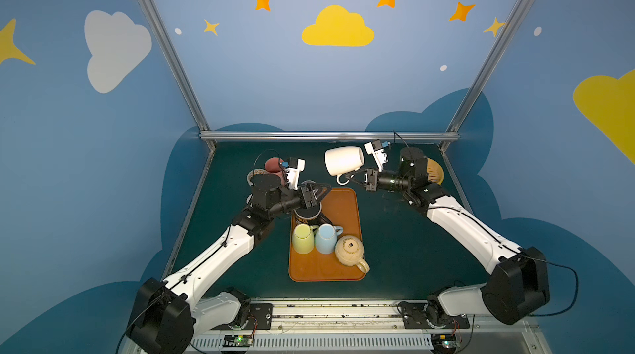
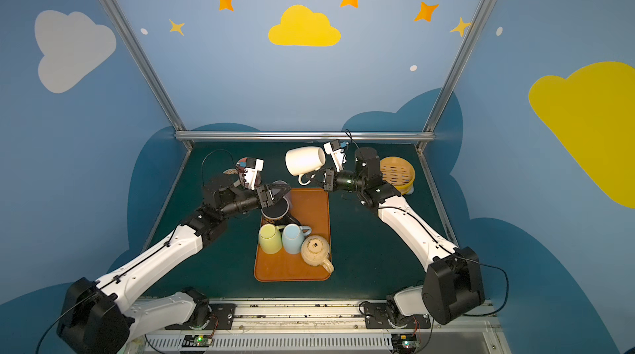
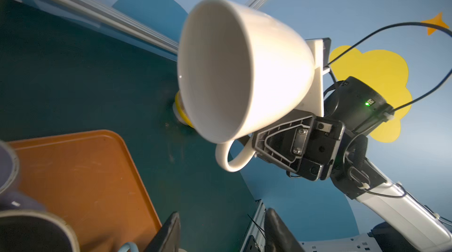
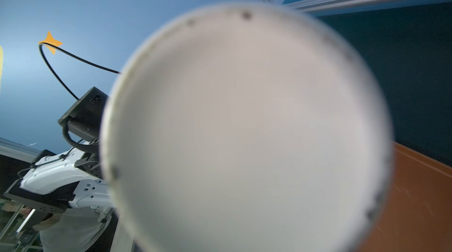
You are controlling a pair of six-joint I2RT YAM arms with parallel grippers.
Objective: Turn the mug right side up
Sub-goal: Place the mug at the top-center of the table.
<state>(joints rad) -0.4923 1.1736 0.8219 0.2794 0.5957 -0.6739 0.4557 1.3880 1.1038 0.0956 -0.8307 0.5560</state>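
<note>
Your right claw (image 1: 358, 175) is pinched onto the looped handle (image 1: 342, 180) of the white ceramic mug (image 1: 343, 160). The mug hangs clear of the dark green table (image 1: 395, 239) in the upper middle of both top views, beyond the top edge of the orange plastic tray (image 1: 343, 208). It lies on its side, with its long axis across the frame, its mouth toward frame left and its base toward that claw. Righting it looks like a quarter turn of that wrist. Your left claw (image 1: 325, 193), jaws apart and empty, hovers at the tray's upper-left corner over a dark mug (image 1: 307, 215).
</note>
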